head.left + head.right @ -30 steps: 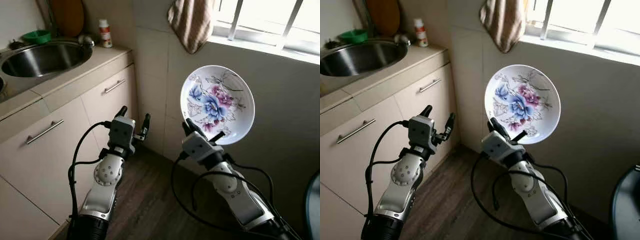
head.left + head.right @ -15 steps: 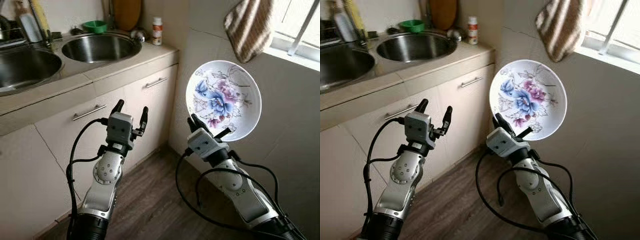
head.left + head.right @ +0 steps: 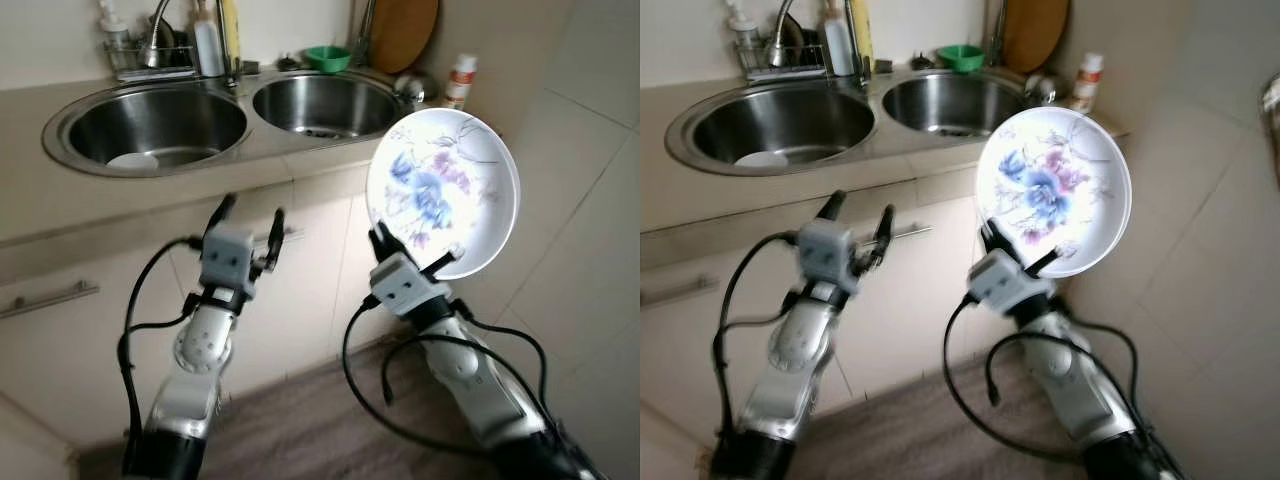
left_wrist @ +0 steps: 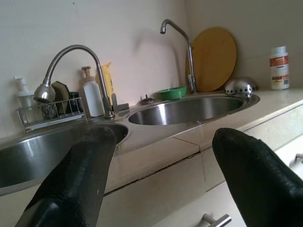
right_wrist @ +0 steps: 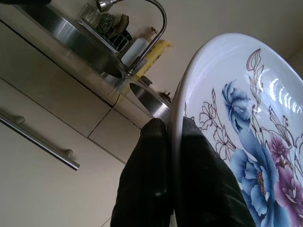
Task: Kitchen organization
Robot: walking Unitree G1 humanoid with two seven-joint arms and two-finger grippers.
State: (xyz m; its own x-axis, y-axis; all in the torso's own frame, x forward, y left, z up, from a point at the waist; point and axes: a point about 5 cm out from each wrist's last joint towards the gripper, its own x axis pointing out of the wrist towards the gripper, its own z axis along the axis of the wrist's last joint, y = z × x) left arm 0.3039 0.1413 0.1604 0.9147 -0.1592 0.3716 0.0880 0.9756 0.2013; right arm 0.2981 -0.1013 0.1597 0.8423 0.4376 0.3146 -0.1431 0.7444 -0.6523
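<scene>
Right gripper (image 3: 410, 250) pinches the lower rim of the floral plate (image 3: 443, 190), one finger on each face, holding it upright on edge in the air in front of the counter's right end, floral side facing the camera. Left gripper (image 3: 247, 214) is raised in front of the cabinet drawers (image 3: 60, 300) with fingers spread and nothing between them. Behind sits a double sink (image 3: 160, 125) with a small white dish (image 3: 132, 160) in the left basin, a green bowl (image 3: 328, 57), a round wooden board (image 3: 400, 30) and a white bottle (image 3: 459, 80) on the counter.

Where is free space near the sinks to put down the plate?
The right sink basin looks bare. The left sink basin has a white dish. It is crowded behind, around the faucet and bottles.
</scene>
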